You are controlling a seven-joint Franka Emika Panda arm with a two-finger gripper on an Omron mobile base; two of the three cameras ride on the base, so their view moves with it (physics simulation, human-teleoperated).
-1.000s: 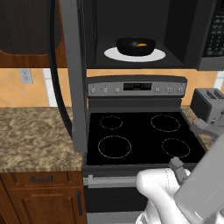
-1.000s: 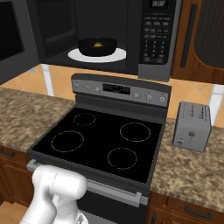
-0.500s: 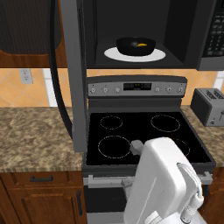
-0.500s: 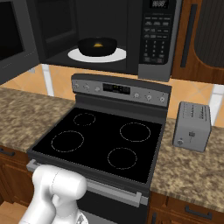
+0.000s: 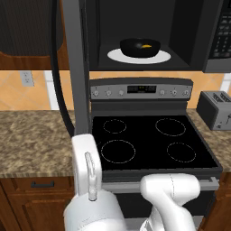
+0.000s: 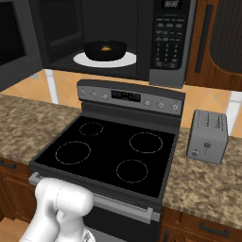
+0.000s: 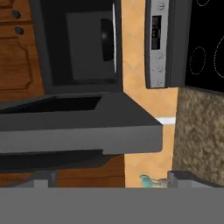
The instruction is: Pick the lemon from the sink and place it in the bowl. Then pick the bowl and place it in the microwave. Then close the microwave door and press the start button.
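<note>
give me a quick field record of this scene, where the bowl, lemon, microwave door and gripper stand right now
bowl: black bowl on the white turntable plate inside the microwave
lemon: lemon in the bowl
microwave door: microwave door swung open, edge-on at the left of the stove
gripper: gripper open, holding nothing, facing the open door
toaster: toaster on the counter right of the stove
task left: close door, press start

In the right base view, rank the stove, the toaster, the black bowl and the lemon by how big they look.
1. Stove, by far the largest.
2. Toaster.
3. Black bowl, about the toaster's width but flatter; it sits farther back, so ranks 2 and 3 are unsure.
4. Lemon, a small speck inside the bowl.
</note>
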